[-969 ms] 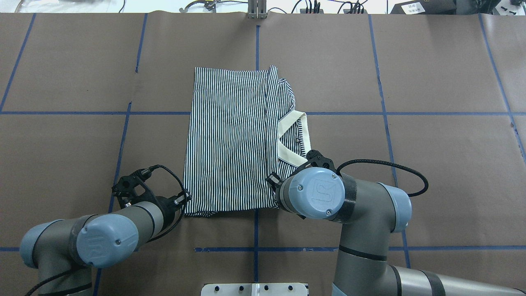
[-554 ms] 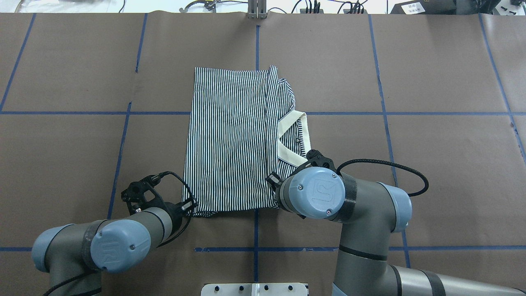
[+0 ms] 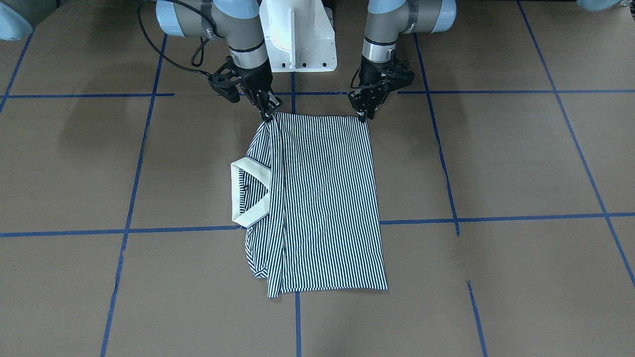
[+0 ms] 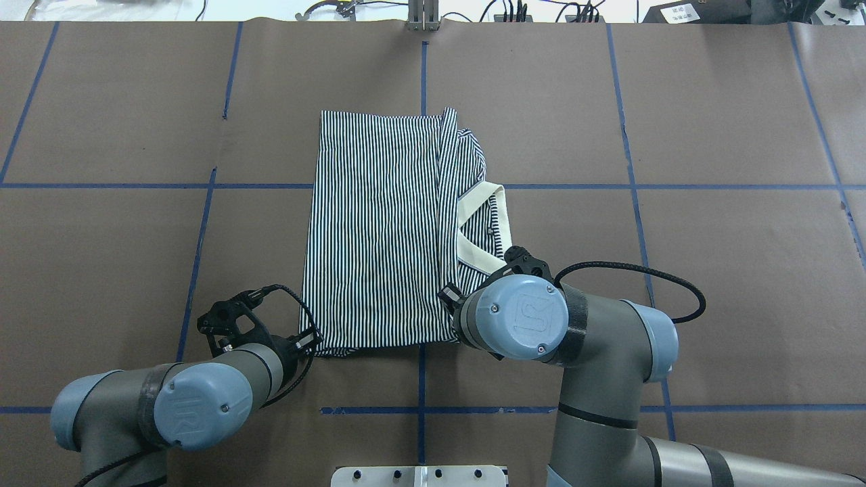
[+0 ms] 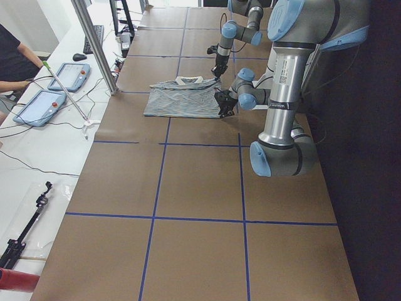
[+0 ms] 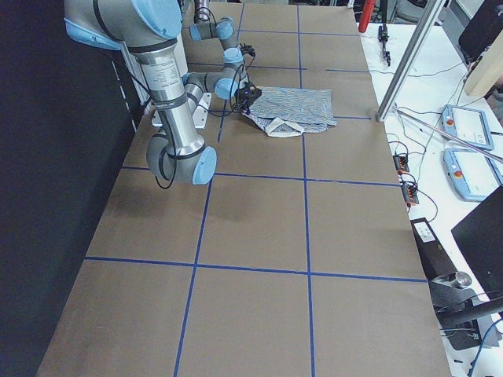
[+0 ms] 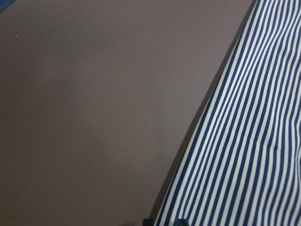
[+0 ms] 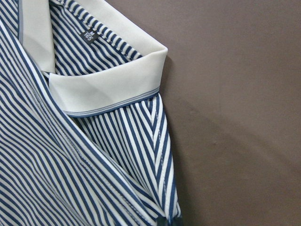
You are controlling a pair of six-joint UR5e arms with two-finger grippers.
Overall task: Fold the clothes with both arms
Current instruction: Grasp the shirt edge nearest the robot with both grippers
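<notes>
**A:** Over at the near left corner of the shirt, the left hand [image 4: 312,340] has slid in from the bare brown paper. A second ago it sat clear of the cloth. Now its black tips meet the hem corner of the short-sleeved, navy-and-white striped polo shirt [image 4: 379,230].

**B:** Closed on it?

**A:** I cannot tell. The wrist view shows only the striped edge against the paper, with the tips barely in frame.

**B:** And the right hand [image 3: 268,112]?

**A:** Unmoved at the near right corner. Its fingers are drawn to a narrow point with the fabric pinched between them, as far as I can judge.

**B:** So both near corners are covered. That looks like the set-up for lifting that edge and folding it over to the far side.

**A:** Likely. The shirt lies flat mid-bench, already folded into a tall rectangle, with its plain cream collar [image 4: 475,256] poking out on the right.

**B:** Materials?

**A:** It's a thin, soft knit, lightly creased and sure to drape. The collar is stiffer, with a crisp edge. The bench paper is matt, crossed by blue tape lines [image 4: 135,185].
</notes>
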